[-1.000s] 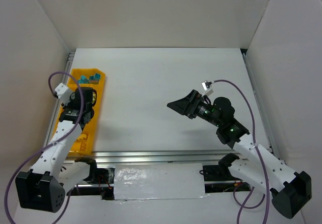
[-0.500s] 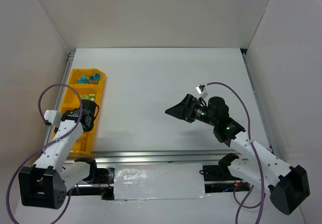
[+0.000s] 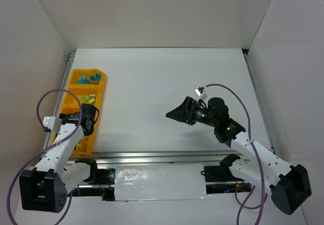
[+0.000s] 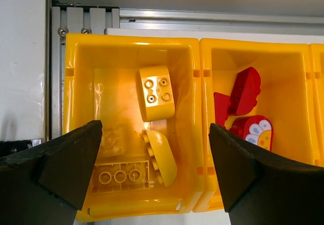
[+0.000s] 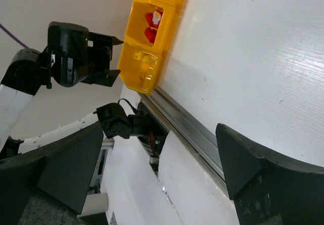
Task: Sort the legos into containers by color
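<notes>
The containers are compartments of one long yellow tray (image 3: 101,89) along the table's left edge. Its far compartment holds teal legos (image 3: 91,77) and the one in front of it holds pale green legos (image 3: 87,96). My left gripper (image 3: 89,116) hangs open over the near end. In the left wrist view, the left gripper (image 4: 154,144) spans a compartment holding a yellow cube (image 4: 156,92), a curved yellow brick (image 4: 162,159) and a flat yellow brick (image 4: 120,176). Red legos (image 4: 245,91) lie in the adjacent compartment. My right gripper (image 3: 177,115) is open and empty above mid-table.
The aluminium rail (image 3: 152,156) runs along the table's near edge, past the tray's near end. White walls enclose the table on three sides. In the right wrist view, the tray (image 5: 152,33) and the left gripper (image 5: 104,58) appear at upper left.
My left arm has drawn back from the tray's middle toward its near end. The right gripper has come down slightly.
</notes>
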`<state>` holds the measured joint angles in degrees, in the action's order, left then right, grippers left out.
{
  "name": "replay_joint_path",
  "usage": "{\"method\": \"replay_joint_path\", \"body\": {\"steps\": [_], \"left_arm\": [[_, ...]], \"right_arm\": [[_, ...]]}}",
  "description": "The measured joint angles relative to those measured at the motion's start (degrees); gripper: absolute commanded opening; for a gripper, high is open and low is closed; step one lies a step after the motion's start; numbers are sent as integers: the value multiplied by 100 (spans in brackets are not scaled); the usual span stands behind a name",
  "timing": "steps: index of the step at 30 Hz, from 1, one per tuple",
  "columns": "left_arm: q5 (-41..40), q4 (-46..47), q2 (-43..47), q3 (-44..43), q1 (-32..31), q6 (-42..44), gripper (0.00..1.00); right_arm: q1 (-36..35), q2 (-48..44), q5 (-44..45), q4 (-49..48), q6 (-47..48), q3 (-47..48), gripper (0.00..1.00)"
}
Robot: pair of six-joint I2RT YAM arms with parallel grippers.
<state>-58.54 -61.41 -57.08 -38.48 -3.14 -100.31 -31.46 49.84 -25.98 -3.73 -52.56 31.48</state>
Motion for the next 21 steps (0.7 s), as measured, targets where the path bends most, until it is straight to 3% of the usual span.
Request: {"method": "replay_joint_path", "body": {"steps": [4, 6, 9, 13, 21], "left_arm": [[24, -7, 76, -59, 0, 153, 99], [96, 136, 247, -201, 0, 621, 99], [643, 1088, 780, -435, 17, 2164, 99], [2059, 2282, 1233, -850, 15, 4376, 99], [3969, 2284, 866, -2503, -293, 7176, 99]], "right_arm": [[0, 2, 4, 205, 142, 46, 100], [0, 0, 35, 452, 337, 179, 100], [0, -44, 376, 1130, 769, 656, 100], [-4, -463, 1305, 2166, 1414, 1550, 100], [-15, -1875, 3333, 3901, 2321, 3178, 100]]}}
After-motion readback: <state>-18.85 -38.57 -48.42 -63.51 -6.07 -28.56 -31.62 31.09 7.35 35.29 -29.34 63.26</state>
